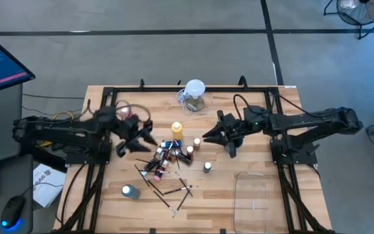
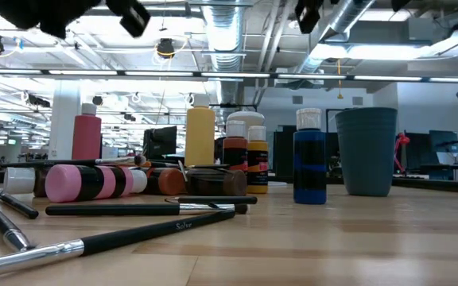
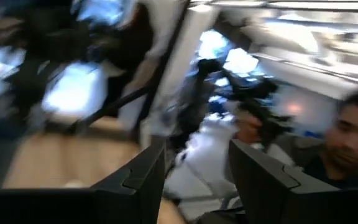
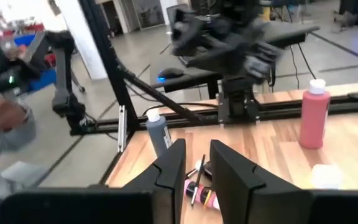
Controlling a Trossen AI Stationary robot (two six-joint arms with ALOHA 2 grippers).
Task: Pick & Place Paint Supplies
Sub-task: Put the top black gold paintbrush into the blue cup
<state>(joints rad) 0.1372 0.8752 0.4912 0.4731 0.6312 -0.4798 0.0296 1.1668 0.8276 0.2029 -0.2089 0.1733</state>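
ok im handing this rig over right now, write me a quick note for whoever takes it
Left gripper: raised over the left edge of the supply pile, fingers apart, nothing between them.
Right gripper: raised just right of the pile, fingers a narrow gap apart, empty.
Supplies: most lie heaped mid-table: small paint bottles, yellow squeeze bottle upright, paintbrushes scattered toward the front edge. Pink-red squeeze bottle stands back left; a grey-blue squeeze bottle stands front left, two small bottles right of the pile.
Clear tray front right looks empty.
Done: nothing visibly placed.
Left: apparently everything.
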